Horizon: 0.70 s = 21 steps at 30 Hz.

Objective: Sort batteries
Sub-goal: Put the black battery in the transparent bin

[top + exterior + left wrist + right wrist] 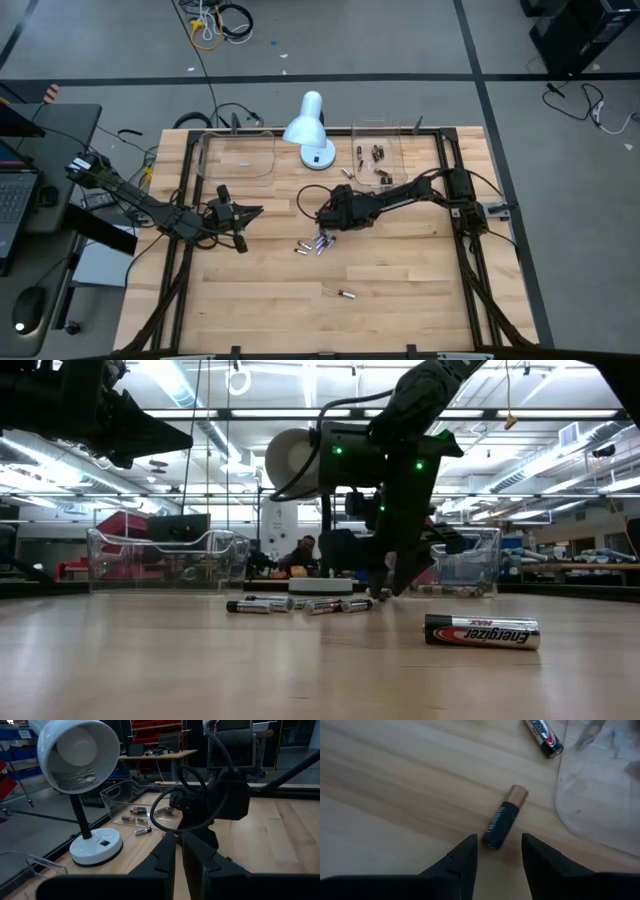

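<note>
A black battery with a coppery end [502, 822] lies flat on the wooden table. Its dark end sits between the fingertips of my open right gripper [499, 842], which slants down at it near the table's middle [322, 216]; the fingers do not touch it. A second battery [544, 737] lies farther off. A cluster of silvery batteries [312, 243] lies near the middle, and a single one [482, 631] lies nearer the front edge. Several brown batteries [378, 155] lie in the far right clear tray. My left gripper [255, 211] hangs level left of centre, shut on nothing.
A white desk lamp [310, 130] stands at the far middle between two clear trays, the left one [235, 155] and the right one [392, 140]. A clear tray corner [600, 795] lies close beside the right gripper. Bare wood stretches toward the near edge.
</note>
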Each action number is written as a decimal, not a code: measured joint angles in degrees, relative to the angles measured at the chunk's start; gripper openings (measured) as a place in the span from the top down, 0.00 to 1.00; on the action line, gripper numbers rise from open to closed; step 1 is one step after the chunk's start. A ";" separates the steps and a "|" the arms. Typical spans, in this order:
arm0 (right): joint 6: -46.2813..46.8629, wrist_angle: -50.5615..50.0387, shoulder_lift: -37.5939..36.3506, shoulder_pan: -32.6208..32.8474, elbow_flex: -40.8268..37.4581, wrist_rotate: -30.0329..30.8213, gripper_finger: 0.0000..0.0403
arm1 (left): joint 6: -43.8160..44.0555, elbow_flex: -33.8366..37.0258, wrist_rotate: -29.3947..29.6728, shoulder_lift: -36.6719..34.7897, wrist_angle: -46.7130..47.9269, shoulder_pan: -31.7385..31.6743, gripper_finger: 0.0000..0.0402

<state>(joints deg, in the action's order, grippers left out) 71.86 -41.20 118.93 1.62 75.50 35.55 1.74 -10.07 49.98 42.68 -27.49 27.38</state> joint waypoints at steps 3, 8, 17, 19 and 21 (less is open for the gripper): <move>-0.07 0.48 0.00 -0.21 -0.34 0.00 0.67 | 0.00 0.00 0.00 0.00 0.00 0.00 0.92; -0.61 5.80 -0.17 -0.79 -3.19 0.08 0.68 | 0.00 0.00 0.00 0.00 0.00 0.00 0.92; -1.42 9.19 -0.33 -0.91 -5.06 0.17 0.73 | 0.02 0.00 0.00 0.00 -0.02 0.00 0.92; -1.79 9.30 -0.28 -0.91 -5.07 -0.08 0.76 | 0.02 0.00 0.00 0.00 -0.04 0.00 0.92; -2.47 9.41 -0.25 -0.93 -5.07 -0.30 0.80 | 0.10 0.00 0.00 0.00 -0.04 0.00 0.92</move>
<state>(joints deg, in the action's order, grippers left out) 69.39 -31.79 118.68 0.69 70.43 35.25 1.84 -10.07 49.98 42.68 -27.53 27.38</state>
